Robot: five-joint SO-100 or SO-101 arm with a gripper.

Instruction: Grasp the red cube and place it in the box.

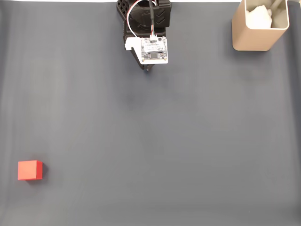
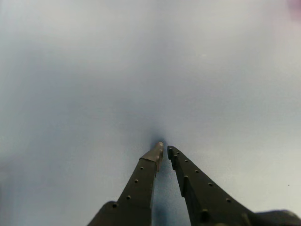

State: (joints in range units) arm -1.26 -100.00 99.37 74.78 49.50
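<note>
While folded back, claw [image 2: 164, 148] nearly closed, empty.

In the fixed view the red cube [image 1: 30, 170] lies flat on the dark grey surface [image 1: 164, 141] near the lower left corner. The tan box [image 1: 257, 33] stands upright at the upper right, open-topped, with something white inside, well apart from the cube
</note>
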